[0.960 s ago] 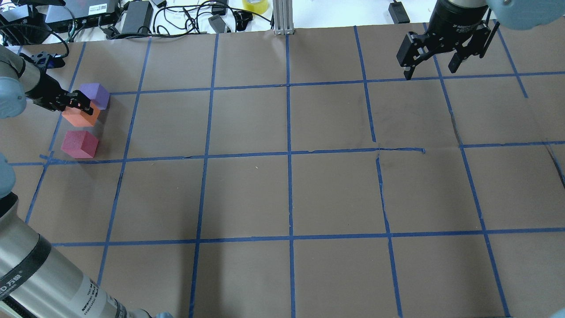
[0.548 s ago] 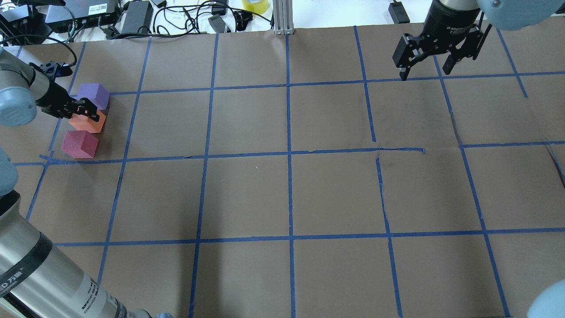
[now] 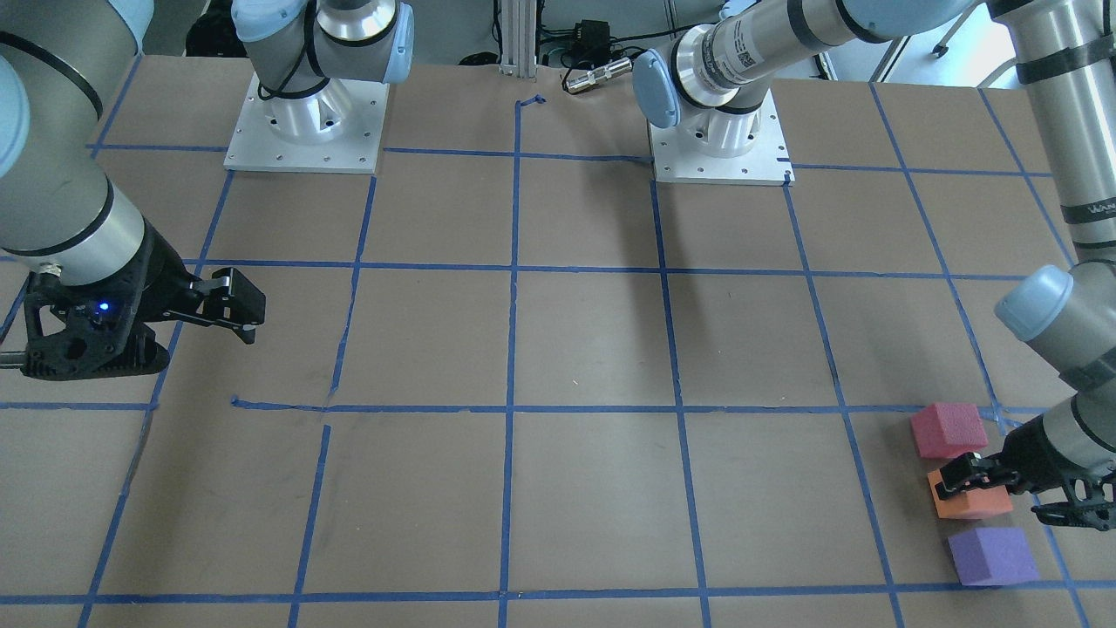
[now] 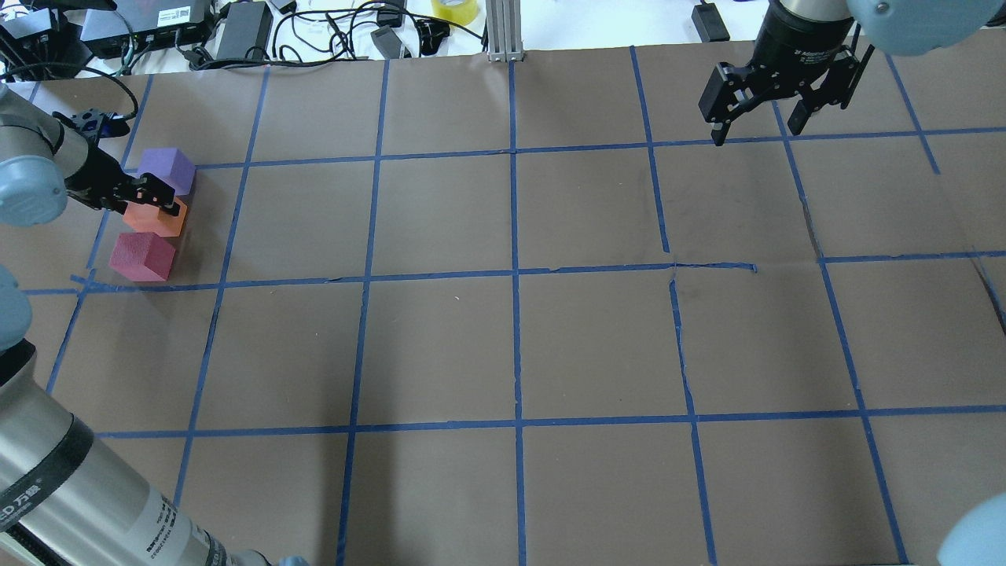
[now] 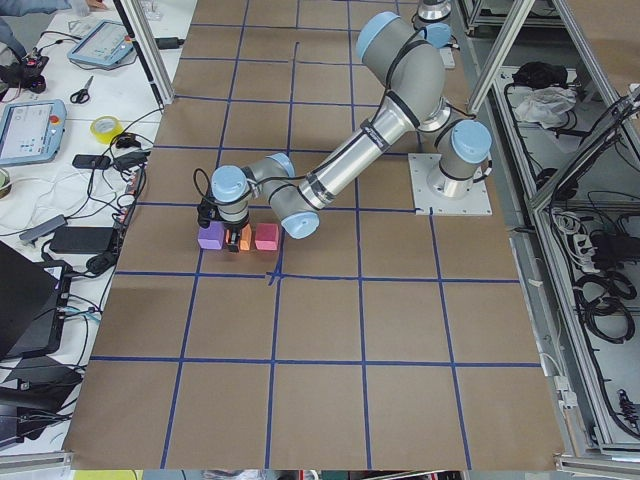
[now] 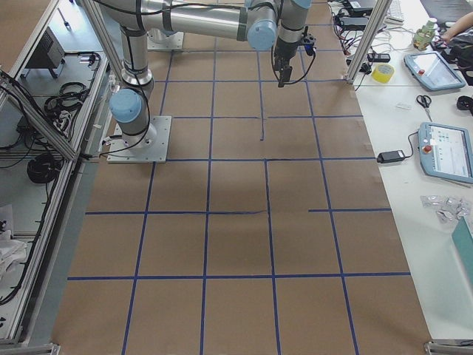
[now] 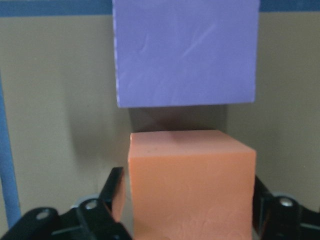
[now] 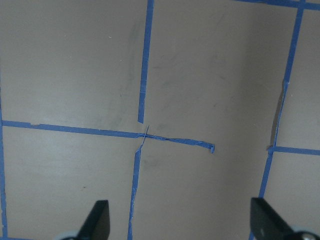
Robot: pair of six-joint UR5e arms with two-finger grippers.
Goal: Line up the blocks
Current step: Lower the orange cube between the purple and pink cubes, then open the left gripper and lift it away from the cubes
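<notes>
Three foam blocks stand in a short row at the table's far left: purple (image 4: pixel 167 169), orange (image 4: pixel 157 222) and reddish-pink (image 4: pixel 141 257). My left gripper (image 4: pixel 157 203) is opening around the orange block (image 7: pixel 190 185), with one finger on each side. The orange block rests on the table between the other two. The purple block (image 7: pixel 185 52) lies just ahead of it across a small gap. In the front-facing view the row reads pink (image 3: pixel 949 429), orange (image 3: pixel 972 504), purple (image 3: pixel 992 556). My right gripper (image 4: pixel 754 134) is open and empty above the far right of the table (image 8: pixel 181 225).
The table is brown paper with a blue tape grid (image 4: pixel 515 271). Cables, power bricks and a yellow tape roll (image 4: pixel 454 9) lie beyond the far edge. An aluminium post (image 4: pixel 503 31) stands at the far middle. The arm bases (image 3: pixel 301 131) sit on the robot's side.
My left gripper has carried the orange block slightly right and toward the pink block, then opened wider. My right gripper has shifted a little to the left.
</notes>
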